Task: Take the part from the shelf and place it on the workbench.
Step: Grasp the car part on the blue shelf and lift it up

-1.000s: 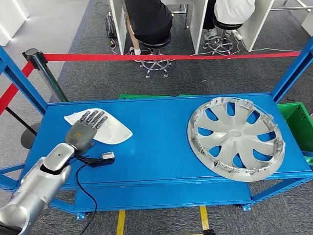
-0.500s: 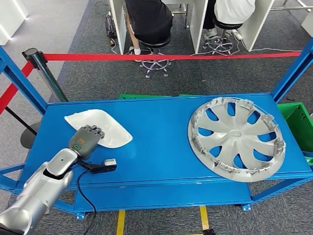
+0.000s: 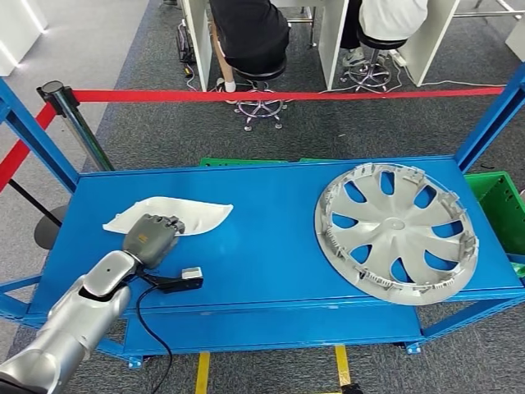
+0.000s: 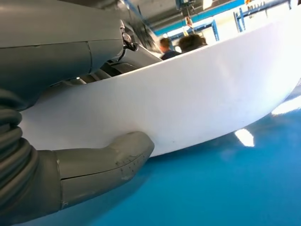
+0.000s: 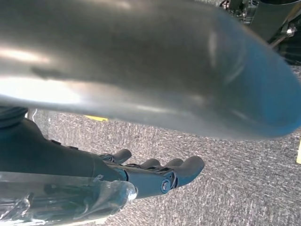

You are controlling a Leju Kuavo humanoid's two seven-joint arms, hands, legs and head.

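Observation:
The part is a white, curved plastic shell (image 3: 198, 215) at the left end of the blue shelf (image 3: 272, 238). My left hand (image 3: 152, 238) grips its near edge, and the shell is tilted up off the shelf surface. In the left wrist view the grey thumb (image 4: 106, 160) lies under the white shell (image 4: 199, 103) and the darker fingers lie over it. My right hand (image 5: 156, 174) hangs over grey carpet with its fingers apart and nothing in it.
A large silver hubcap (image 3: 396, 232) lies on the right half of the shelf. A green bin (image 3: 501, 205) stands past the right end. Behind are a red barrier tape (image 3: 279, 96), a post (image 3: 74, 123) and people seated on stools (image 3: 253, 33).
My left hand's fingers, flat on the shell a second ago, have curled around its near edge. The shell has tipped up and shifted slightly right.

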